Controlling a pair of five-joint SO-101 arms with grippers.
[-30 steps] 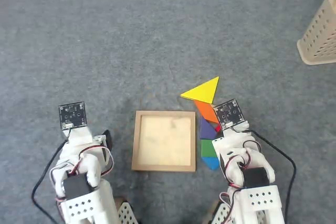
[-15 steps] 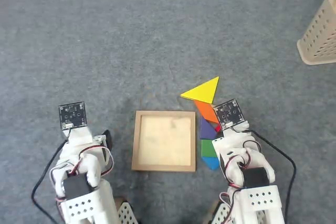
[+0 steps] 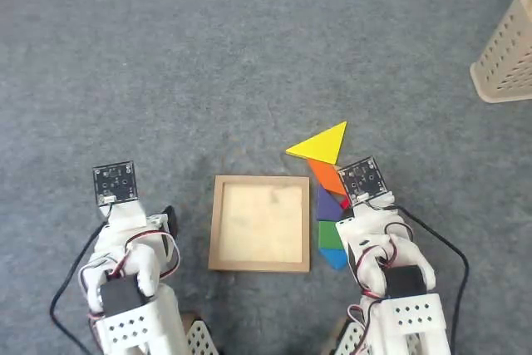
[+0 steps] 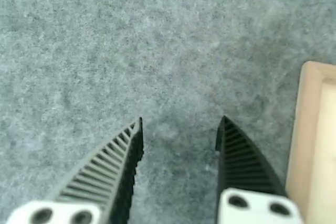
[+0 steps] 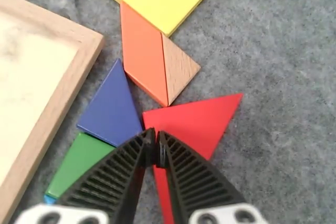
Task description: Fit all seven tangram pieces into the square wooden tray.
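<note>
A square wooden tray (image 3: 214, 222) lies empty on a grey carpeted surface (image 3: 249, 72), between two arms. Just beside its right edge, the pieces cluster in a column: a yellow triangle (image 3: 322, 144) farthest out, then an orange parallelogram (image 3: 326, 177), a dark blue triangle (image 3: 327, 204) and a green piece (image 3: 328, 234). The right gripper (image 5: 156, 132) is closed, its tips together over a red triangle (image 5: 197, 121). The left gripper (image 4: 181, 120) gapes wide above bare carpet beside the tray.
</note>
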